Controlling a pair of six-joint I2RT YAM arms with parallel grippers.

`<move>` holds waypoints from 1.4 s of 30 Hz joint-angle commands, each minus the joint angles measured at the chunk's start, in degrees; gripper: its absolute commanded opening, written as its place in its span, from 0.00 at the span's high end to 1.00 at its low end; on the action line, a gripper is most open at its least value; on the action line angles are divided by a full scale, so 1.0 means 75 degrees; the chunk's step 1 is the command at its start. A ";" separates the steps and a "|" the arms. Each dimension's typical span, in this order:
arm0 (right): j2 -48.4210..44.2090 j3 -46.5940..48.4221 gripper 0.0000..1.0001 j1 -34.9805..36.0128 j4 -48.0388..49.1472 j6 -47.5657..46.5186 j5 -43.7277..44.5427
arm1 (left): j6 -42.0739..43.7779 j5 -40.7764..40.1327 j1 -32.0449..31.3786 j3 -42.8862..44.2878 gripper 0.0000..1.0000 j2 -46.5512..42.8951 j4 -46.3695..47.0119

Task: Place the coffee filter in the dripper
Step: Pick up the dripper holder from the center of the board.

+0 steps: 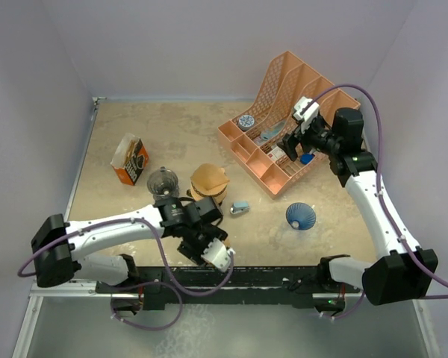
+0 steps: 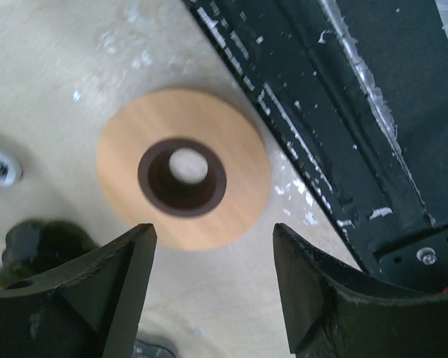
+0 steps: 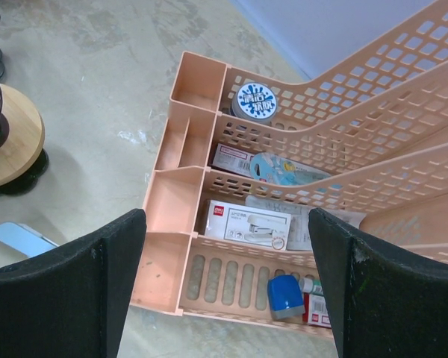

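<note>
Left pincer (image 2: 213, 233) hangs low by the near edge of the table (image 1: 134, 127). Its two fingers (image 2: 127, 298) are apart with nothing between them. A wooden ring (image 2: 183, 168) with a dark hole lies flat on the table right under it. Far left stands an orange box (image 1: 131, 159), then a dark cup (image 1: 162, 181), then a tan round thing (image 1: 209, 177) on a dark base. Next come a small light blue thing (image 1: 240, 207) and a blue ribbed cone (image 1: 300, 216) standing alone. I cannot tell which of these is the coffee filter or the dripper. At the right, the right pincer (image 3: 224, 216) is spread wide and holds nothing, up above the peach rack (image 3: 198, 78).
</note>
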 commanded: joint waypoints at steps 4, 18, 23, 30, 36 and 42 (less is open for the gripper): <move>-0.0062 0.0140 0.09 -0.0063 0.0139 -0.0123 -0.0163 | -0.0234 -0.0758 -0.1156 -0.0330 0.36 0.1004 0.0917; -0.0118 0.0037 0.08 -0.0063 0.0205 -0.0183 -0.0455 | -0.0061 -0.1070 -0.1275 -0.0445 0.34 0.1774 0.0926; -0.0165 -0.0015 0.08 -0.0063 0.0222 -0.0202 -0.0439 | -0.0053 -0.1084 -0.1281 -0.0516 0.34 0.2018 0.0944; -0.0172 -0.0041 0.08 -0.0063 0.0222 -0.0213 -0.0496 | -0.0200 -0.1128 -0.1275 -0.0759 0.45 0.2173 0.1241; -0.0124 -0.0001 0.08 -0.0063 0.0181 -0.0249 -0.0482 | -0.0386 -0.1289 -0.1275 -0.0717 0.58 0.1847 0.1126; -0.0056 0.0072 0.08 -0.0063 0.0120 -0.0243 -0.0441 | -0.0642 -0.1603 -0.1258 -0.0299 0.66 0.1393 0.0234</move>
